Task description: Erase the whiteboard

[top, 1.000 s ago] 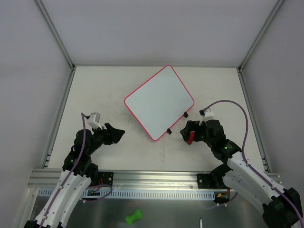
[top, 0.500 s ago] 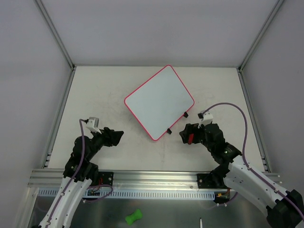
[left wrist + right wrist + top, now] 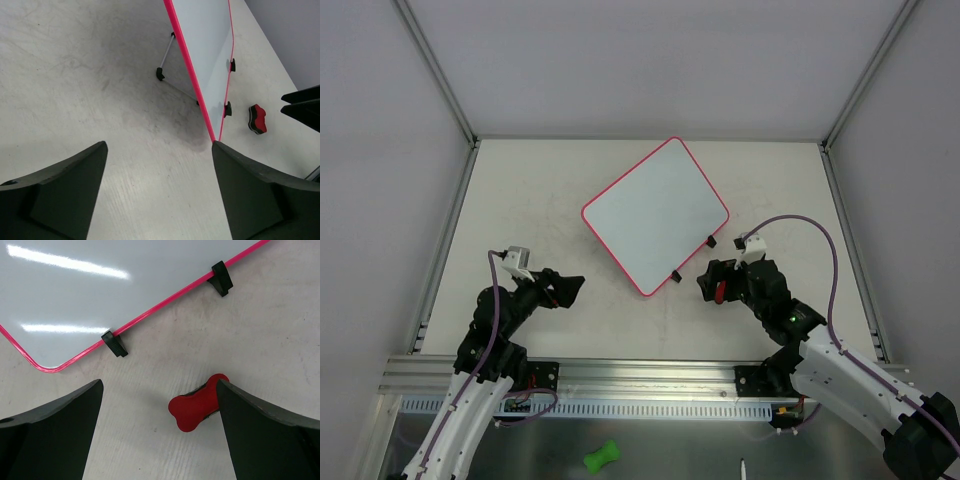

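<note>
Table [image 3: 520, 200] carries the whiteboard [image 3: 655, 215], turned diagonally and propped on a thin leg [image 3: 167, 55]. The left gripper [image 3: 575, 288] is near the whiteboard's near-left edge, its fingers spread wide and empty. The right gripper [image 3: 705, 283] hangs just beside the whiteboard's near-right edge, also spread, holding nothing. Under it a small red eraser [image 3: 197, 405] lies apart from the whiteboard. Two black clips [image 3: 115, 343] sit on that edge.
</note>
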